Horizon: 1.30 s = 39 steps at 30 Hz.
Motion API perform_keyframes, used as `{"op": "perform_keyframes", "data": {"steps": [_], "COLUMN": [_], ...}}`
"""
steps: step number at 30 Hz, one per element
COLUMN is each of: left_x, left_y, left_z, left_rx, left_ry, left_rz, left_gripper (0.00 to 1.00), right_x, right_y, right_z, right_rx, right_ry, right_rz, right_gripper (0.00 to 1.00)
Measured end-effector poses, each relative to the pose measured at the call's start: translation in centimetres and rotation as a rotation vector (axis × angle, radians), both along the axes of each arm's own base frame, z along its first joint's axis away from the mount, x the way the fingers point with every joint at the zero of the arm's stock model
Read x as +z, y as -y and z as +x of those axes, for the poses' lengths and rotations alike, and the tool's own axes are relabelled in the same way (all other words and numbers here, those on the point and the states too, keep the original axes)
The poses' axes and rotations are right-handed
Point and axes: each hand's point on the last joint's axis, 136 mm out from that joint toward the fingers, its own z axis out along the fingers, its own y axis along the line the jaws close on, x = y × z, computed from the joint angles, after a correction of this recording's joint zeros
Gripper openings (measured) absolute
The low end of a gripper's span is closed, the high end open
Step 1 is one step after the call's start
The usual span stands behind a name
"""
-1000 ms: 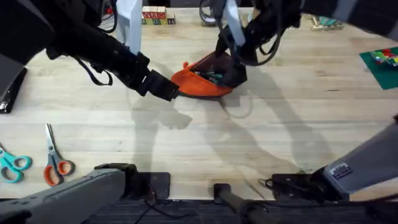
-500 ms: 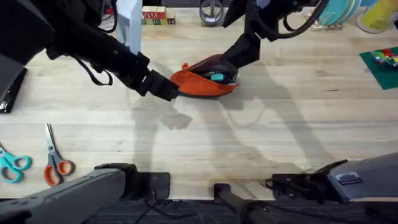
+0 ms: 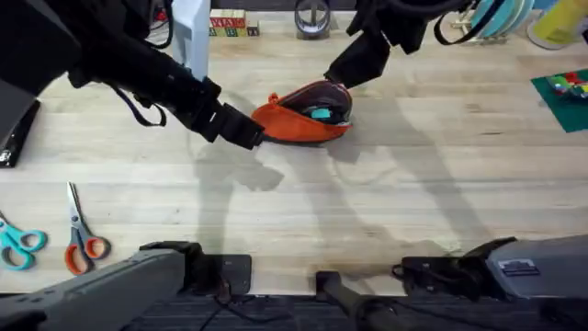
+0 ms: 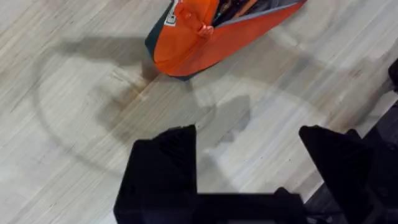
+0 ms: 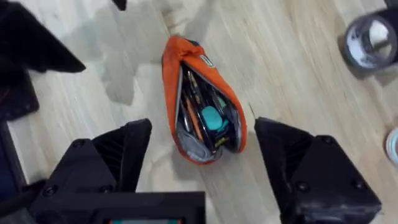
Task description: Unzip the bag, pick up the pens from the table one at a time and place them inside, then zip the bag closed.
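The orange bag (image 3: 292, 121) lies on the table (image 3: 413, 184) at centre back, its zipper open and its mouth gaping. Inside the bag (image 5: 202, 112) lie slim pens (image 5: 190, 106), and something teal (image 5: 212, 118) lies among them. My left gripper (image 3: 250, 136) hovers well above the table by the bag's left end; in the left wrist view this gripper (image 4: 249, 162) is open with bare wood between the fingers and the bag (image 4: 199, 43) just beyond them. My right gripper (image 3: 356, 66) hovers open above the bag's right end, its fingers (image 5: 124, 155) straddling the pouch from above.
Teal scissors (image 3: 18, 244) and orange scissors (image 3: 83, 244) lie at the front left. A tape roll (image 3: 312, 18) and letter blocks (image 3: 230, 23) stand at the back. A green mat (image 3: 565, 92) lies at the right edge.
The right gripper has lifted up and back from the bag's right end, leaving the mouth open with the teal item showing. The left arm has stayed put.
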Motion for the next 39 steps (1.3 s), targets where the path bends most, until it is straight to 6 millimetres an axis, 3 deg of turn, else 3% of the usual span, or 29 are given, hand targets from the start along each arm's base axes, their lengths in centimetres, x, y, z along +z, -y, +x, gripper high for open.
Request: {"op": "perform_keyframes", "data": {"steps": [14, 30, 39], "left_x": [0.0, 0.6, 1.6], "left_y": [-0.5, -7.2, -6.7], "left_z": [0.2, 2.3, 3.6], "left_rx": [-0.069, 0.059, -0.044], "left_ry": [0.048, 0.173, 0.309], "left_rz": [0.02, 0.029, 0.0], "left_gripper": [0.996, 0.995, 0.993], "right_x": [-0.2, 0.2, 1.6], "right_y": [0.2, -0.8, -1.6], "right_z": [-0.4, -0.4, 1.3], "right_rx": [-0.036, -0.046, -0.162], "right_ry": [-0.047, -0.057, -0.066], "right_rz": [0.003, 0.043, 0.136], "right_gripper": [0.997, 0.997, 0.998]}}
